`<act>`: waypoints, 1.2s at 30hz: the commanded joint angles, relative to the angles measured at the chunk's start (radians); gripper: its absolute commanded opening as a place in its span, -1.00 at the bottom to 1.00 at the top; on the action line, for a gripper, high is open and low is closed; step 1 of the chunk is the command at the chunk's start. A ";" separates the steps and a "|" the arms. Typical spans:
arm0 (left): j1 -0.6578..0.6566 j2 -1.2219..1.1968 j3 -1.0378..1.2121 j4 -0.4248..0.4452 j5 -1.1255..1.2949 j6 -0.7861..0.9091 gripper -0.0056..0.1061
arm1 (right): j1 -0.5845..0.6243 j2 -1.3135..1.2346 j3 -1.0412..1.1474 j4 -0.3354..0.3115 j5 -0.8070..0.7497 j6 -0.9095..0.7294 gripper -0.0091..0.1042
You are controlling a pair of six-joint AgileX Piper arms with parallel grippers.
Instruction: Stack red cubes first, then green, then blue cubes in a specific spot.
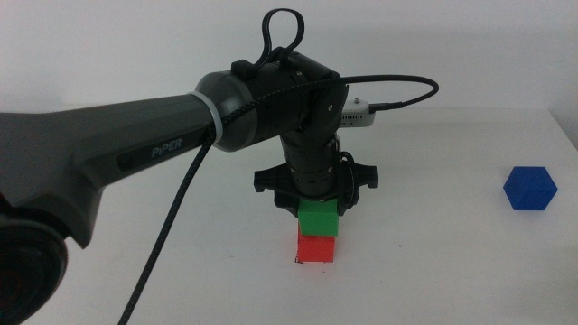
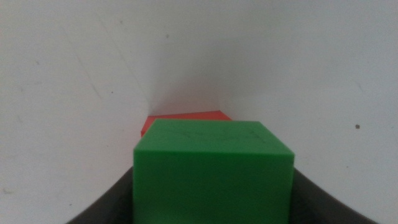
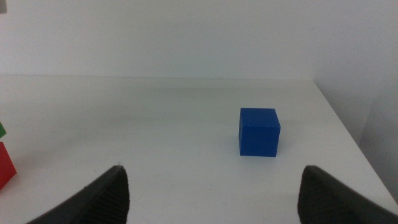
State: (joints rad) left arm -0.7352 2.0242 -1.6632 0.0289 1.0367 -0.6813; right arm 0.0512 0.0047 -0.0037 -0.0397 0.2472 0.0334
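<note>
The red cube (image 1: 317,248) sits on the white table in the middle view. The green cube (image 1: 318,218) rests on top of it, and my left gripper (image 1: 316,197), coming down from above, is shut on it. In the left wrist view the green cube (image 2: 213,168) fills the space between the jaws, with the red cube (image 2: 186,118) showing beneath it. The blue cube (image 1: 530,189) lies alone at the right; it also shows in the right wrist view (image 3: 259,131). My right gripper (image 3: 214,193) is open and empty. The spot is hidden under the red cube, apart from one black mark (image 1: 297,261).
The left arm and its black cable (image 1: 172,226) cross the left half of the table. The table's right edge (image 1: 564,126) runs close behind the blue cube. A lone black speck (image 2: 357,127) lies on the table near the stack.
</note>
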 commanded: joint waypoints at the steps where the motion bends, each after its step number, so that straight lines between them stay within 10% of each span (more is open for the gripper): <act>1: -0.003 0.004 -0.010 -0.010 -0.008 -0.009 -0.55 | -0.004 -0.005 0.004 -0.006 -0.009 -0.004 0.80; 6: -0.003 0.014 -0.010 -0.010 0.001 -0.009 -0.52 | -0.004 -0.005 0.004 -0.006 -0.009 -0.004 0.80; 17: -0.003 0.023 -0.010 -0.002 0.022 0.003 0.75 | -0.004 -0.005 0.004 -0.006 -0.009 -0.004 0.80; 27: -0.001 -0.343 0.115 0.079 0.091 0.362 0.78 | -0.004 -0.005 0.004 -0.006 -0.009 -0.004 0.80; 36: 0.001 -0.993 0.592 -0.134 -0.146 0.618 0.78 | -0.004 -0.005 0.004 -0.006 -0.009 -0.004 0.80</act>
State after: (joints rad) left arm -0.7369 1.1025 -1.1160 -0.0477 0.9294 -0.1063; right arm 0.0512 0.0047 -0.0037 -0.0397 0.2472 0.0334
